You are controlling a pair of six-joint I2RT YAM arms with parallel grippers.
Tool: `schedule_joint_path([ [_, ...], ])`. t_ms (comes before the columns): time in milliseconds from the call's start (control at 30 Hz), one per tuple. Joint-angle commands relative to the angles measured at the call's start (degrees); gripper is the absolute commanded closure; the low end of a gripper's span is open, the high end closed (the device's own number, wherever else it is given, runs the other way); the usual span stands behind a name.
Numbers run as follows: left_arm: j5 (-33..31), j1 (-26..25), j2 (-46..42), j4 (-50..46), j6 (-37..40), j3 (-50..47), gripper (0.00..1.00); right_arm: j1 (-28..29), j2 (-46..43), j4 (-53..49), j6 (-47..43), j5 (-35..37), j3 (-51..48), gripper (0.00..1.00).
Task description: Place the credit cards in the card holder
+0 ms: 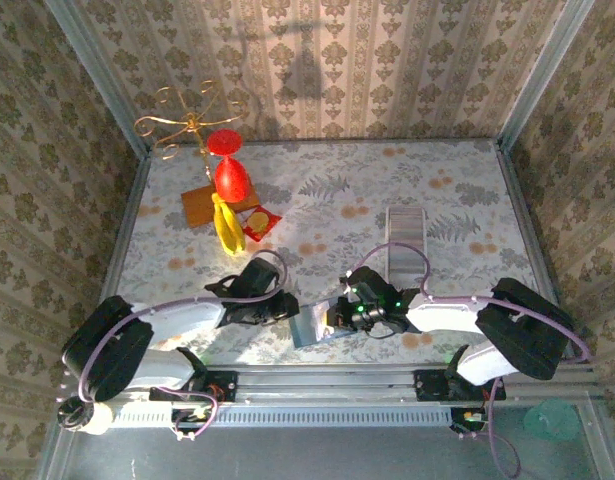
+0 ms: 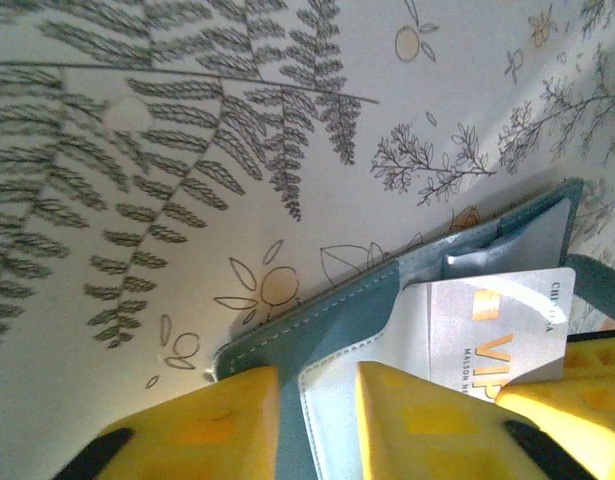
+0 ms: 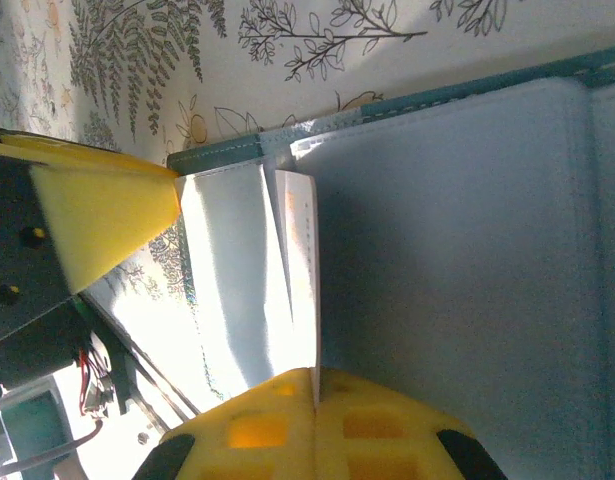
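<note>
The dark-teal card holder (image 1: 309, 327) lies open on the table between my two grippers. In the left wrist view its teal cover (image 2: 337, 320) and pale inner pocket (image 2: 332, 400) show between the left gripper's (image 2: 317, 385) yellow fingers, which stand apart around its corner. A silver credit card (image 2: 497, 325) marked VIP sticks partly out of the pocket. My right gripper (image 3: 315, 378) is shut on that card's thin edge (image 3: 305, 270), next to the holder's grey-blue inner face (image 3: 457, 260). From above, the left gripper (image 1: 285, 308) and the right gripper (image 1: 339, 318) flank the holder.
A grey ribbed rectangle (image 1: 405, 233) lies behind the right arm. At the back left stand a gold wire rack (image 1: 182, 122), a red object (image 1: 230, 175), a yellow one (image 1: 225, 225), a brown board (image 1: 199, 205) and a red-yellow packet (image 1: 260, 222). Patterned walls (image 1: 87, 180) enclose the table.
</note>
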Motion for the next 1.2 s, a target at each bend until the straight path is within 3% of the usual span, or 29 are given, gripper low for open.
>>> schedule_joint_path([
  [0, -2.81, -0.09, -3.77, -3.15, -0.49, -1.13, 0.68, 0.21, 1.72, -3.11, -1.08, -1.05, -0.32, 1.00],
  [100, -3.47, -0.08, -6.29, -4.99, -0.59, -1.64, 0.68, 0.29, 2.30, -2.20, -1.07, -1.74, -0.42, 1.00],
  [200, -3.30, -0.99, -7.09, -6.94, -0.02, -1.98, 0.74, 0.29, 3.25, -1.82, -1.21, -2.26, -0.16, 1.00],
  [400, -2.81, -2.03, -5.26, -9.54, 1.70, -2.79, 0.76, 0.39, 3.48, 0.10, -1.12, -3.17, -0.15, 1.00],
  [567, -2.32, -2.39, -2.72, -8.36, 2.05, -3.23, 0.85, 0.49, 3.38, 3.35, -0.67, -4.49, -0.39, 1.00],
  [1167, -2.67, -3.52, 0.35, -7.80, 2.20, -2.59, 0.90, 1.60, 3.86, 13.95, 2.90, -7.31, -2.25, 1.00],
])
